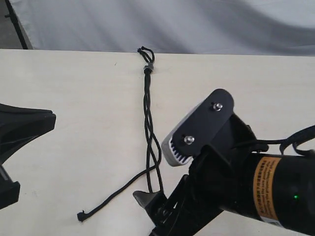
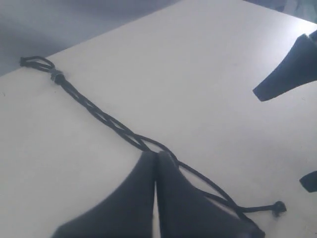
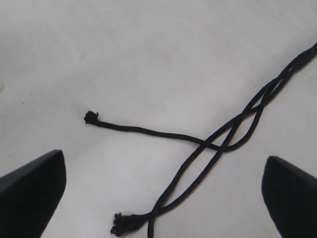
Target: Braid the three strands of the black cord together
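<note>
Black cord (image 1: 146,98) reaching table (image 1: 74,98) edge, left claw (image 2: 156,154) closed empty, right claw (image 3: 161,186) spread wide

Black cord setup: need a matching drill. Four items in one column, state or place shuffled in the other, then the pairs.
Items
1. left gripper
2. right gripper
3. grey band
4. knotted tip of the splayed strand

States or places
A. fingers wide apart
B. by the table edge, next to the small loops
C. fingers pressed together
D. loose on the table, off to one side of the braided part

Pairs: 1-C, 2-A, 3-B, 4-D
</note>
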Controlling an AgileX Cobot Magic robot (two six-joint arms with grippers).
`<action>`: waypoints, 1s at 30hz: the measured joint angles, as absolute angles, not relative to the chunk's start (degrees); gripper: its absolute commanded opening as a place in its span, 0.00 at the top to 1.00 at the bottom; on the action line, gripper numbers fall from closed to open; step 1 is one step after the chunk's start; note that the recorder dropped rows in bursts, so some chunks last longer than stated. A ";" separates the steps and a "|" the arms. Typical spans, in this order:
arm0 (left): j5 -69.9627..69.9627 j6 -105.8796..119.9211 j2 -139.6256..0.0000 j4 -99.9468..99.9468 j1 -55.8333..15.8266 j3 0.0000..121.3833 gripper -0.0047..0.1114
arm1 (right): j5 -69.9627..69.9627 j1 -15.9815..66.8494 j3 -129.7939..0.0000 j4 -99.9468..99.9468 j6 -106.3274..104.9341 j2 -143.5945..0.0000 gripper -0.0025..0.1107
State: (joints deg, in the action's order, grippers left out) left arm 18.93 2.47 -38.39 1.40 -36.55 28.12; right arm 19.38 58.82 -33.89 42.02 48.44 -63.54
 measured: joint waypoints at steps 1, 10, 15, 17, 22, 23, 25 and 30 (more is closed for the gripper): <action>18.93 2.47 -37.85 1.40 -36.55 28.12 0.96 | 19.46 58.82 -33.89 42.02 48.44 -62.66 0.05; 18.93 2.47 -27.11 1.40 -36.55 28.12 0.96 | 12.99 58.82 -33.89 41.78 59.73 -61.14 0.05; 18.93 2.37 -17.22 1.40 -34.92 28.12 0.96 | 12.03 58.95 -33.89 41.78 61.13 -61.19 0.05; 18.84 2.37 -12.90 1.40 -30.43 28.12 0.96 | 11.92 58.95 -33.89 41.78 61.27 -61.19 0.05; 18.84 2.37 -7.16 1.40 -27.22 28.12 0.96 | 11.81 58.95 -33.89 41.78 61.27 -61.19 0.05; 18.84 2.37 -5.86 1.40 -26.60 28.12 0.96 | 11.81 58.95 -33.89 41.78 61.37 -61.19 0.05; 18.84 2.37 -3.71 1.40 -24.27 28.12 0.96 | 11.81 58.95 -33.89 41.78 61.49 -61.19 0.05; 18.84 2.37 -0.34 1.40 -17.89 28.12 0.96 | 11.81 58.95 -33.89 41.78 61.49 -61.19 0.05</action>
State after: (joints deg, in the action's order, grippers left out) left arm 18.84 2.37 -0.34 1.40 -17.89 28.12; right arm 11.81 58.95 -33.89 41.78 61.49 -61.19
